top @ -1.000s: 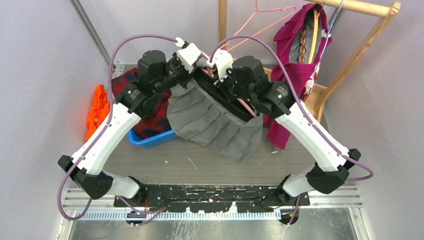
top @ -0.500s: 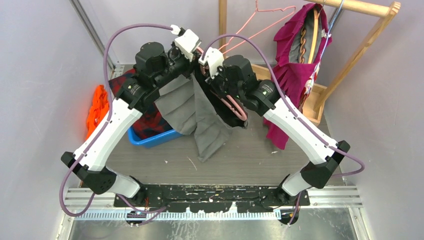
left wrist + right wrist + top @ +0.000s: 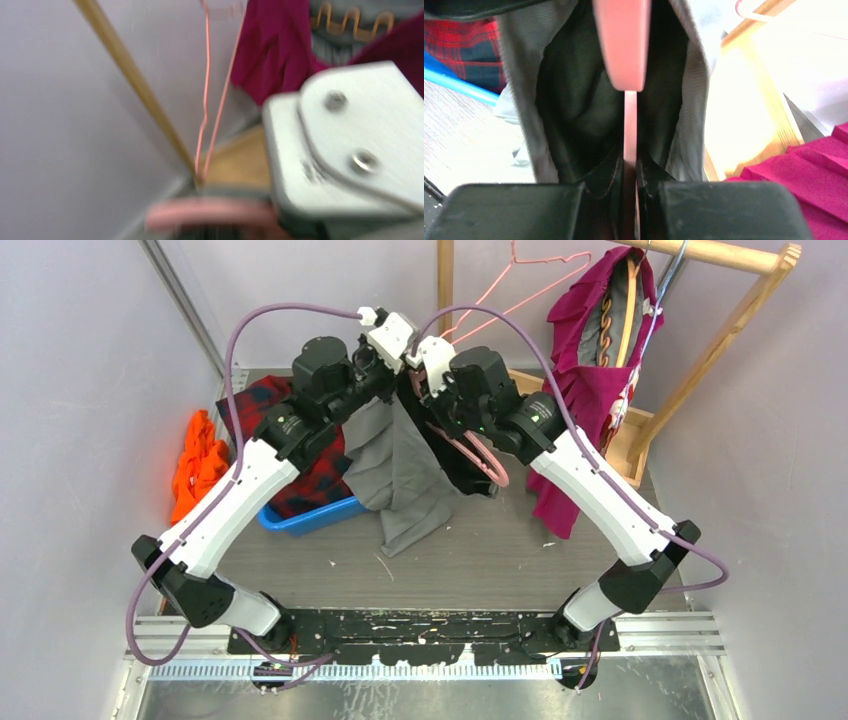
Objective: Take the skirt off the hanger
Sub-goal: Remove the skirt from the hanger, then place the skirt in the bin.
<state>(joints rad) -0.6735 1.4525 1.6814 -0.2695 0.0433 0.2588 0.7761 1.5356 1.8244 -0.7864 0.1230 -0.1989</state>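
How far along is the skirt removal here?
Done: both holds are made. In hand: right gripper clamps the pink hanger; left gripper, shut, appears to pinch the grey skirt at its top. Left: the skirt's waist surrounds the hanger bar, so it needs pulling free.

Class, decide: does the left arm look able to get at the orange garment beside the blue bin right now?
Probably not yet: the left gripper looks shut on the grey skirt, so it is busy. The orange garment itself lies uncovered on that arm's side.

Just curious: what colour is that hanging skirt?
The skirt is grey, clearest in the top external view.
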